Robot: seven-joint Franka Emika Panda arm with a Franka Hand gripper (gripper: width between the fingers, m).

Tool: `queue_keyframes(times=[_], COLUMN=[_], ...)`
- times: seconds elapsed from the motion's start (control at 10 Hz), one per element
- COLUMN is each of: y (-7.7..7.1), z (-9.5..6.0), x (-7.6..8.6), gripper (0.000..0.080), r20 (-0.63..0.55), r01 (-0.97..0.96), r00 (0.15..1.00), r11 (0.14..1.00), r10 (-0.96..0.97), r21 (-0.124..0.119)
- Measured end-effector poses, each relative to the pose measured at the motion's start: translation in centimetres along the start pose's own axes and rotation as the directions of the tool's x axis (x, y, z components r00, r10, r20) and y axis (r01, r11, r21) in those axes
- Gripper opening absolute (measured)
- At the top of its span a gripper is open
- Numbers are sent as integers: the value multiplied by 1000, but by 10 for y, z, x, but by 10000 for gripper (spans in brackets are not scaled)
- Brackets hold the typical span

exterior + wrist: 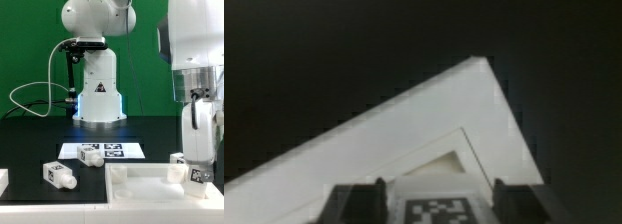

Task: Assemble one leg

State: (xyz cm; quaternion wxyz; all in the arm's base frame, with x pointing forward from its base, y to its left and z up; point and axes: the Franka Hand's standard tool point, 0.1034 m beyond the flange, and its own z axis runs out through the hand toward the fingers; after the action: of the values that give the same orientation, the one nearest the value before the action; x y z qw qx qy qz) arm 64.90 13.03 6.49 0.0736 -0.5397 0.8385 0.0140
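My gripper [197,163] hangs at the exterior view's right, shut on a small white leg [194,173] with a square tag mark. It holds the leg upright over the near right corner of the large flat white rimmed panel [140,186]. In the wrist view the leg's tag [441,209] shows between the two dark fingers [352,204], with the gripper [441,203] above a corner of the panel [438,120]. Whether the leg touches the panel I cannot tell. Another leg [60,175] lies on the black table left of the panel.
The marker board [100,152] lies flat behind the panel. A further white part [3,181] shows at the exterior view's left edge. The robot's white base [97,90] stands at the back with a cable looping to its left.
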Motion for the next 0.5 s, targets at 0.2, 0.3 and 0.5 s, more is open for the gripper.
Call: queue_keyframes(times=[0.2,0.3,0.5], y=[0,1,1], z=[0,-1,-13], x=[1,3,-1], gripper=[289,498,616], r20=[-2,-2,11], r01=[61,280,637], r00=[998,960,770], r11=[998,960,770], r10=[-61,-280,-637], r21=[2,2,-6])
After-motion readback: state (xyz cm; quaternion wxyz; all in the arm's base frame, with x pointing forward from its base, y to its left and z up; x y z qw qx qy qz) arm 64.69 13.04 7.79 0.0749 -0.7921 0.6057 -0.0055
